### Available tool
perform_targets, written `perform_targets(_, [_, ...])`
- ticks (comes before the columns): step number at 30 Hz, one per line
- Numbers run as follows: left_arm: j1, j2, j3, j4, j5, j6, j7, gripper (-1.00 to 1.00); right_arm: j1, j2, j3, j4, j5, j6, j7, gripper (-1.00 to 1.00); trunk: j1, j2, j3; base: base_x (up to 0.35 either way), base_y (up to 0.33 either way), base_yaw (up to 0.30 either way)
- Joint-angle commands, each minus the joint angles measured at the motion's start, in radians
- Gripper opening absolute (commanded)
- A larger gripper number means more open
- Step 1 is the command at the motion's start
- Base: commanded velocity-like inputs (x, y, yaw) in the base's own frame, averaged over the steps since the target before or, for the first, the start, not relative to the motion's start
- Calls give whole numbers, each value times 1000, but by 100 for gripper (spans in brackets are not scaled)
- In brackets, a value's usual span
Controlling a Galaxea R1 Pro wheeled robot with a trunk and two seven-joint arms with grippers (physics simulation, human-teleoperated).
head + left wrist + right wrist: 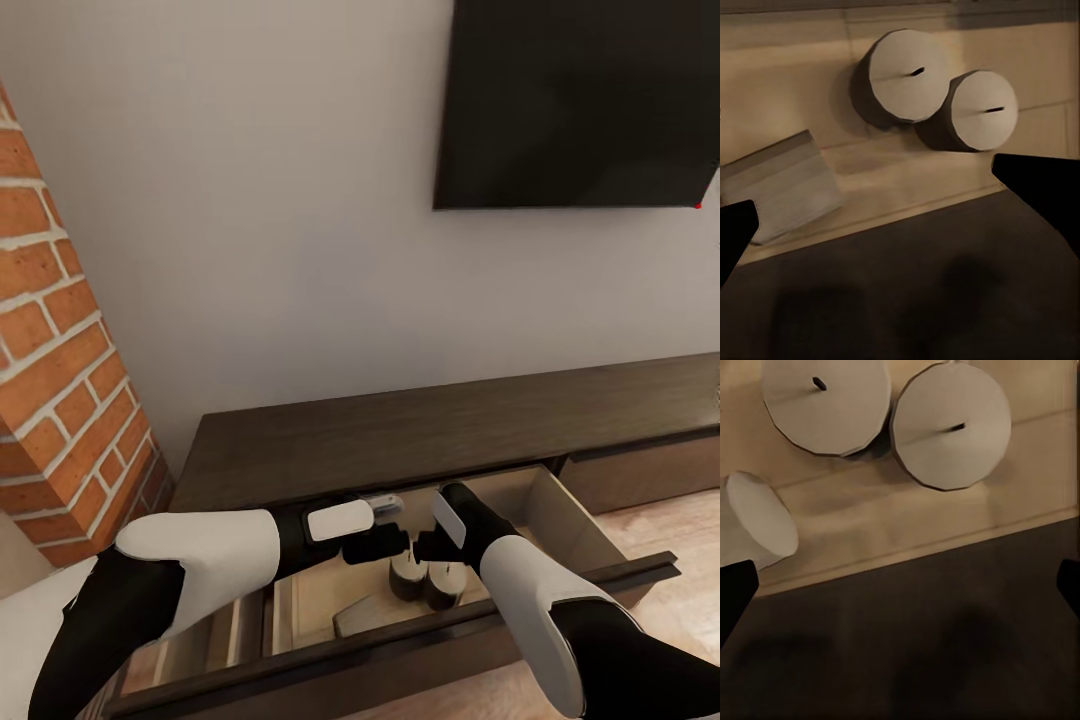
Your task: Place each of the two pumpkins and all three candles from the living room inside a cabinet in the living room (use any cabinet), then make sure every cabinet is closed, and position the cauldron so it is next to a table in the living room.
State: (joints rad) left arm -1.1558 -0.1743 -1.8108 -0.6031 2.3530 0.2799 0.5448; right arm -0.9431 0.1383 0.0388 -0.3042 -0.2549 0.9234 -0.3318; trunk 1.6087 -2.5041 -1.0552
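The cabinet (420, 432) is a long dark-brown unit with one wide drawer (565, 515) pulled out, showing its tan inside. Two candles (407, 577) (446, 587) stand upright side by side in that drawer, seen as pale round tops (907, 73) (982, 109) (825, 401) (951, 424). A third candle (750, 521) (781, 186) (360, 614) lies on its side beside them. My left gripper (383, 545) (889, 214) and right gripper (432, 546) (900, 589) hover close together just above the drawer's front edge, both open and holding nothing.
The brick fireplace (60, 380) rises at the left, close to my left arm. A black TV (580, 100) hangs on the wall above the cabinet. A closed drawer front (650, 472) sits to the right, with wood floor (685, 535) below it.
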Motion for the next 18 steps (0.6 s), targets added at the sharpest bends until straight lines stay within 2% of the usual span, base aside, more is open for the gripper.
perform_targets(1, [-1, 0, -4, -1, 3, 0, 6, 100, 0, 0, 4, -1, -11, 3, -8, 100, -1, 0, 3, 0, 0, 0])
perform_targets(3, [-2, 0, -3, -1, 3, -2, 25, 100, 0, 0, 4, -1, -11, 3, -8, 100, -1, 0, 11, 0, 0, 0])
perform_targets(8, [-2, 0, -3, -1, 3, -7, 52, 100, 0, 0, 4, -1, -11, 3, -9, 100, -1, 0, 11, 0, 0, 0])
perform_targets(18, [-2, 0, -2, -1, 3, -10, 63, 100, 0, -2, 4, -1, -11, 3, -9, 100, -1, 0, 11, 0, 0, 0])
